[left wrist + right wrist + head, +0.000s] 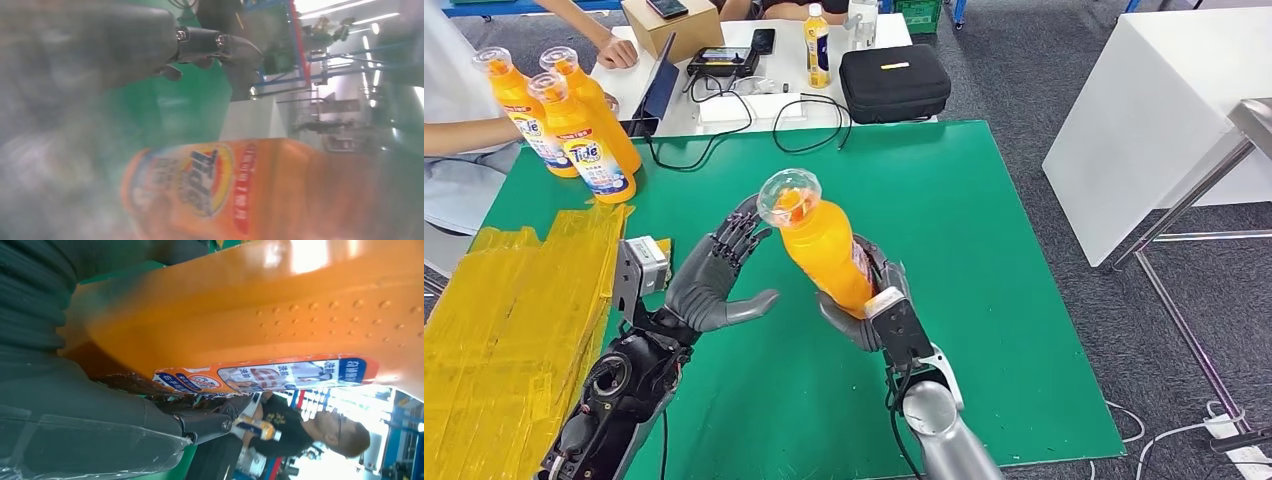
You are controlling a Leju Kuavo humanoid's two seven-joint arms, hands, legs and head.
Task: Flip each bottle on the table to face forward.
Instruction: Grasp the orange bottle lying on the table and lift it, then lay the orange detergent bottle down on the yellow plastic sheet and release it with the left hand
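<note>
In the head view the right hand [864,315] grips an orange bottle [824,245], lifted and tilted over the middle of the green worktop [984,300], well in from its edges. The left hand [714,275] is spread wide just beside it, holding nothing. Three bottles [574,125] stand at the far left corner beside a person's arm [464,135].

The left wrist view is blurred; the bottle's label [210,180] shows.

In the right wrist view the hand's fingers show against the bottle.

right hand [75,405] grips the orange bottle [260,305], a blurred person [310,432] apparently behind.
</note>
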